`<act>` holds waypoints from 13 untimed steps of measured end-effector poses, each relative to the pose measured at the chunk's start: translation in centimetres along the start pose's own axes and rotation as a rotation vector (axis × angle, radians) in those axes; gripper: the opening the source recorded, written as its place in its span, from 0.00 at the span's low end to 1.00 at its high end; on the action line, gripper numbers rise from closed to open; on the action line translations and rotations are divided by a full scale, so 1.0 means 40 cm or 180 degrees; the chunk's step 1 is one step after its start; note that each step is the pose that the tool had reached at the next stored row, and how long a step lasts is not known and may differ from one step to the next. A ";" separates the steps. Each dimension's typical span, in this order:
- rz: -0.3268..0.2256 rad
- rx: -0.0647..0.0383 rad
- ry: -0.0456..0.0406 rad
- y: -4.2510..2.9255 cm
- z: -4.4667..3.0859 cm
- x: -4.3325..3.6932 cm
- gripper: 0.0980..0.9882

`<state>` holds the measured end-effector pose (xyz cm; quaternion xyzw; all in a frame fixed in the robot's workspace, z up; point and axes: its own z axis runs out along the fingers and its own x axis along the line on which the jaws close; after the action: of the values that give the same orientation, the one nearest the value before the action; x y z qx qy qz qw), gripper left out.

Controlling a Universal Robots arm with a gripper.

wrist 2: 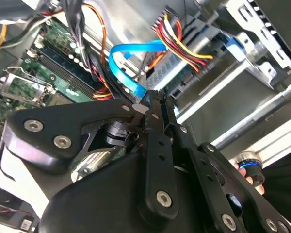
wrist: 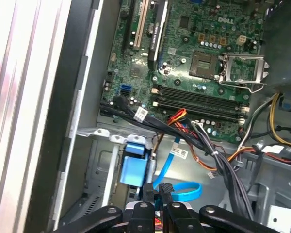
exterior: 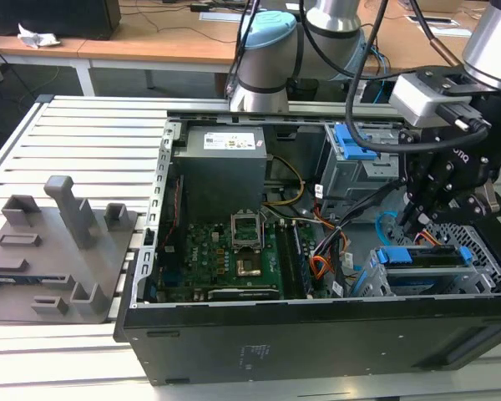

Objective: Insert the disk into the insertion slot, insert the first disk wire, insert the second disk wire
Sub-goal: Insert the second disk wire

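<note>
Gripper (wrist 2: 150,104) pinching the second disk wire (wrist 2: 128,65) in the second wrist view, disk (exterior: 423,266) sitting in insertion slot (exterior: 484,251) in the exterior view

1 open black computer case (exterior: 317,334) on a slatted desk (exterior: 83,134). 1 green motherboard (exterior: 225,259). 1 grey power supply (exterior: 221,171). 1 disk (exterior: 422,267) in blue carrier. 1 light blue flat cable (wrist 2: 128,65). 1 orange flat cable (exterior: 319,267). 1 grey fixture plate (exterior: 54,251). 2 blue latches (exterior: 355,142).
</note>
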<state>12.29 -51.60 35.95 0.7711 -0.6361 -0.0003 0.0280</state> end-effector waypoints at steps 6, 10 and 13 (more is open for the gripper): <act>0.0002 -0.0005 -0.0001 -0.016 0.006 0.036 0.07; 0.0003 -0.0008 -0.0002 -0.032 0.017 0.048 0.07; 0.0003 -0.0008 -0.0001 -0.036 0.021 0.048 0.07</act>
<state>14.03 -53.25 35.11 0.7707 -0.6366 -0.0012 0.0288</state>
